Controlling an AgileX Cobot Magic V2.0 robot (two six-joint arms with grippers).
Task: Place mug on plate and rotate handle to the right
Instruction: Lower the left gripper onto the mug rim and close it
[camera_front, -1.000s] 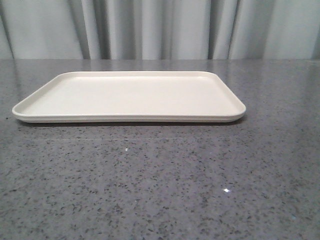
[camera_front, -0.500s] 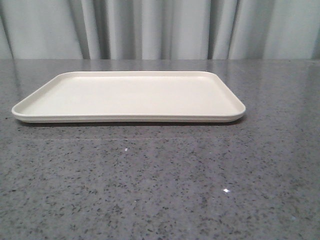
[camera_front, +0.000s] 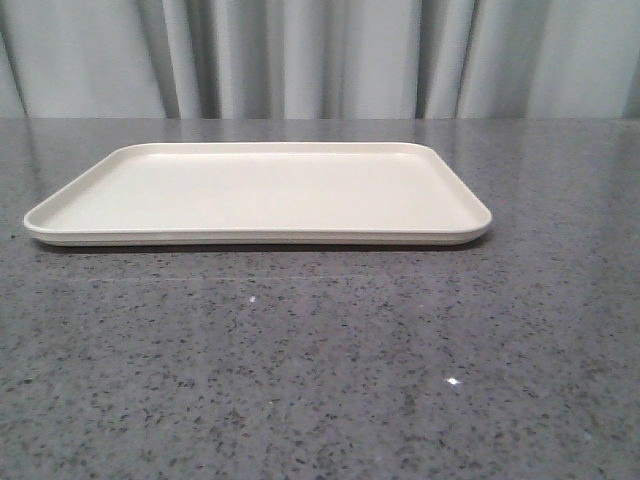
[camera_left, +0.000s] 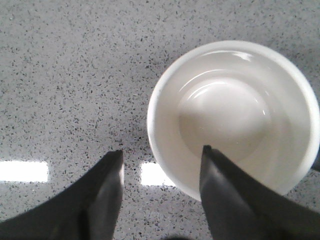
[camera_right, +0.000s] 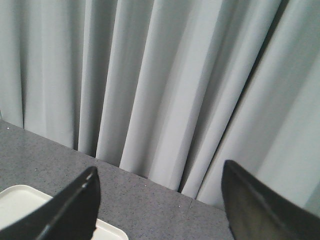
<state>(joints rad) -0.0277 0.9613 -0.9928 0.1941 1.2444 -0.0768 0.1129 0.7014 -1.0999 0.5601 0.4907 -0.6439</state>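
The cream plate (camera_front: 258, 190) lies flat on the grey speckled table in the front view, with nothing on it. The white mug (camera_left: 235, 115) shows only in the left wrist view, seen from above, upright on the table; its smiley face is hidden and only a dark sliver of the handle (camera_left: 317, 161) shows at the frame's edge. My left gripper (camera_left: 162, 167) is open above the mug's rim, one finger over the mug's inside, the other over the table outside. My right gripper (camera_right: 160, 185) is open and empty, facing the curtain, with a corner of the plate (camera_right: 15, 200) beside one finger.
A grey pleated curtain (camera_front: 320, 55) hangs behind the table's far edge. Ceiling lights reflect off the glossy tabletop (camera_left: 22, 171) beside the mug. Neither arm shows in the front view.
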